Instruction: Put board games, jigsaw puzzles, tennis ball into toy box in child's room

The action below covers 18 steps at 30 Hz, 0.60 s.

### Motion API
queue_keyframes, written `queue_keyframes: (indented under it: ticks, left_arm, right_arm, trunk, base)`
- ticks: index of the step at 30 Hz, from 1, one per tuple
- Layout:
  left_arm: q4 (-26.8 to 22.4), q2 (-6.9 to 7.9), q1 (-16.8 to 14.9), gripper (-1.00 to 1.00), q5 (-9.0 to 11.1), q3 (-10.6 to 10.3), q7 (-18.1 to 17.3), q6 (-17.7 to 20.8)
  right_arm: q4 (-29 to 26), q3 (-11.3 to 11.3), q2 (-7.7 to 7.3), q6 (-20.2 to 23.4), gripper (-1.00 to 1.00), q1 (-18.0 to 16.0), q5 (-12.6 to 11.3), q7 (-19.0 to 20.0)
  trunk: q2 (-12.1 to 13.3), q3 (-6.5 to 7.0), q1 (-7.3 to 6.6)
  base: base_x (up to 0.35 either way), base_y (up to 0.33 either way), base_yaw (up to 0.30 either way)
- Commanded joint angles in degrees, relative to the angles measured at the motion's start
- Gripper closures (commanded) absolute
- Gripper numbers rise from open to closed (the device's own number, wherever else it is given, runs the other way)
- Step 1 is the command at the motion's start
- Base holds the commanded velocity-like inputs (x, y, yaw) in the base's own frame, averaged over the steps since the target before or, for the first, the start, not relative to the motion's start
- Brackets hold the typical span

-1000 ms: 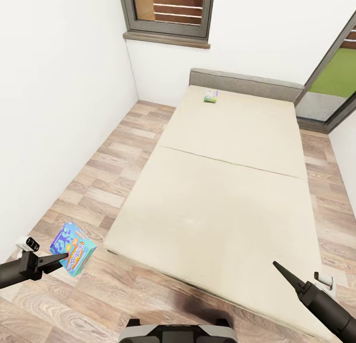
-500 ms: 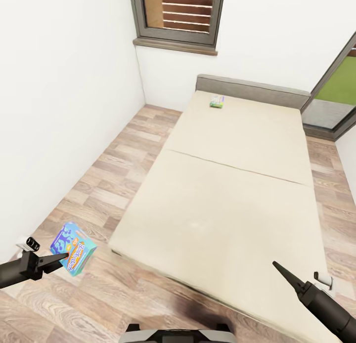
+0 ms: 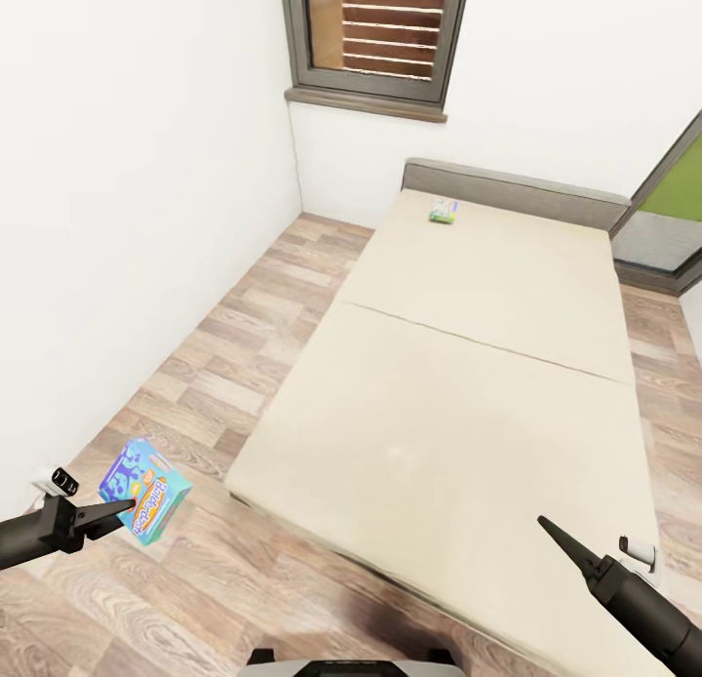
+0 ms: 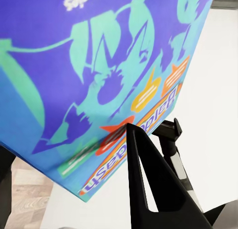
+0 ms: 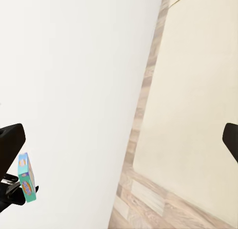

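Observation:
My left gripper (image 3: 119,510) is shut on a blue board game box (image 3: 145,490) with teal figures and orange lettering, held low over the wooden floor to the left of the bed. Up close, that box (image 4: 99,65) fills the left wrist view, with one dark finger (image 4: 148,184) pressed against its edge. A second board game (image 3: 445,210), small, green and white, lies on the bed (image 3: 458,404) near the headboard. At the bed's near right corner, my right gripper (image 3: 564,542) hangs open and holds nothing. The held box (image 5: 27,178) also appears in the right wrist view.
The beige bed fills the middle and right of the room. A white wall (image 3: 117,219) runs along the left, with a strip of wooden floor (image 3: 253,316) between wall and bed. A window (image 3: 375,33) sits above the headboard (image 3: 507,187), and a glass door (image 3: 668,228) stands at the far right.
The whole picture has shifted right and down, so the camera has moved. Both arms keep their places in the view, and the blue box stays in the left gripper.

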Motion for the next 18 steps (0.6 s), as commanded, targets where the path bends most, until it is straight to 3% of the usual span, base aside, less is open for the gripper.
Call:
queue_keyframes:
  ticks: [1, 18]
  left_arm:
    - [0.0, 0.02, 0.0, 1.00, 0.0, 0.0, -0.2, 0.6]
    - [-1.2, -0.09, 0.0, 1.00, 0.0, -0.1, -0.2, 0.6]
  right_arm:
    - [-0.1, 0.0, -0.01, 0.4, -1.00, 0.0, -0.3, 0.0]
    - [0.1, 0.1, -0.01, 0.3, -1.00, 0.0, -0.3, -0.1]
  trunk:
    - [-0.1, 0.03, 0.04]
    - [-0.1, 1.59, 0.04]
  base:
    - [0.000, 0.000, 0.117]
    - [0.000, 0.000, 0.127]
